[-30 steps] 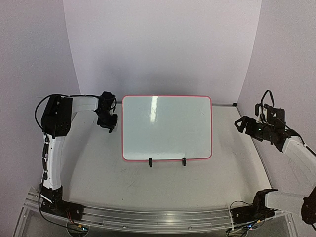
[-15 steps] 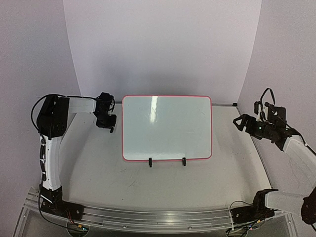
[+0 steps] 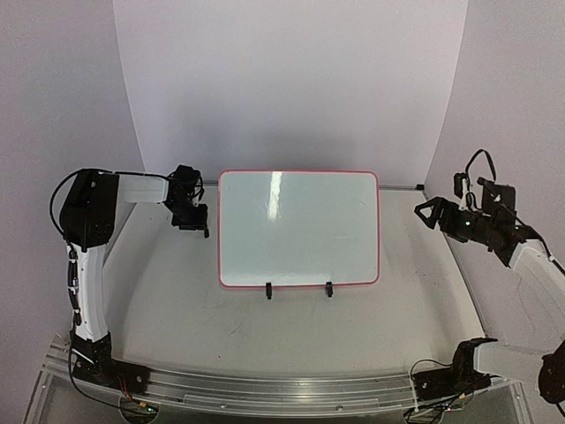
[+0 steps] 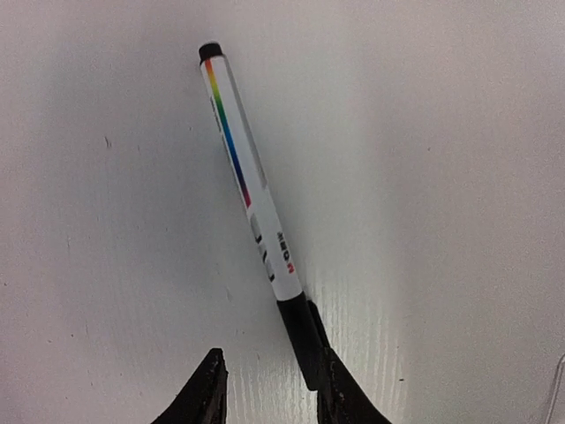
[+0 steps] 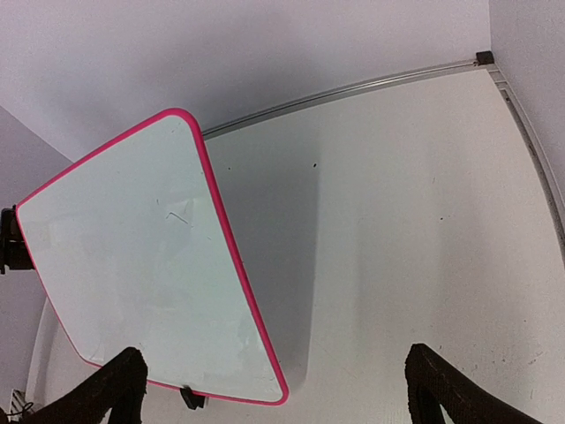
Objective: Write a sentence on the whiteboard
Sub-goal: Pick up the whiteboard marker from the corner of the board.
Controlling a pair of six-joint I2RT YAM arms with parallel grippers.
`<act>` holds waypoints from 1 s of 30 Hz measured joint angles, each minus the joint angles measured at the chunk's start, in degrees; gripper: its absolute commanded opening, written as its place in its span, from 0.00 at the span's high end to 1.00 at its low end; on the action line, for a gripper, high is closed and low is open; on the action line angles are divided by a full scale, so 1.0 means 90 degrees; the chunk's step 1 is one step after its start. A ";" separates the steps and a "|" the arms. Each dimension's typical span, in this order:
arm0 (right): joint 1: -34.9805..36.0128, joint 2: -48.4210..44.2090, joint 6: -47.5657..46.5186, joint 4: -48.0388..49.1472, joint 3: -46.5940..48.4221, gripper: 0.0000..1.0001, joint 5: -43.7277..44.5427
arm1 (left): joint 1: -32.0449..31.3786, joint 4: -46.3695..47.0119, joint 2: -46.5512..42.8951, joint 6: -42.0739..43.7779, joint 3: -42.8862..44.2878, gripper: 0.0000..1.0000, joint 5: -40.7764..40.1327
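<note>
The whiteboard [image 3: 300, 230] stands upright mid-table on two black clip feet [image 3: 268, 291], red-pink frame, surface blank. No sentence shows on it. It also shows in the right wrist view [image 5: 132, 265]. My left gripper [image 3: 190, 221] hangs just left of the board, open, pointing down at the table. In the left wrist view a white marker pen [image 4: 252, 194] with a rainbow stripe lies on the table, its black end touching the right finger of my left gripper [image 4: 269, 358]; the left finger is apart from it. My right gripper [image 3: 428, 212] [image 5: 274, 353] is wide open and empty, right of the board.
A metal rail [image 5: 353, 88] runs along the back of the table under the white backdrop. Another metal rail [image 3: 265, 384] holds the arm bases at the near edge. Side walls stand close on the left and right.
</note>
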 measured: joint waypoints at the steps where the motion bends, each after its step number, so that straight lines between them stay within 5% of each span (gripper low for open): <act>1: 0.0000 -0.0021 -0.0005 -0.0014 0.0000 0.02 0.0001 | 0.0000 0.0005 0.0033 -0.0017 0.0125 0.62 0.0000; 18: 0.0000 -0.0116 -0.0060 -0.0179 0.0000 0.02 0.0030 | 0.0000 -0.0230 0.1179 -0.0082 0.1571 0.61 -0.0539; 30: 0.0000 -0.0135 -0.0060 -0.0204 -0.0002 0.02 0.0079 | 0.0000 -0.0627 0.1299 0.0256 0.1839 0.76 -0.0969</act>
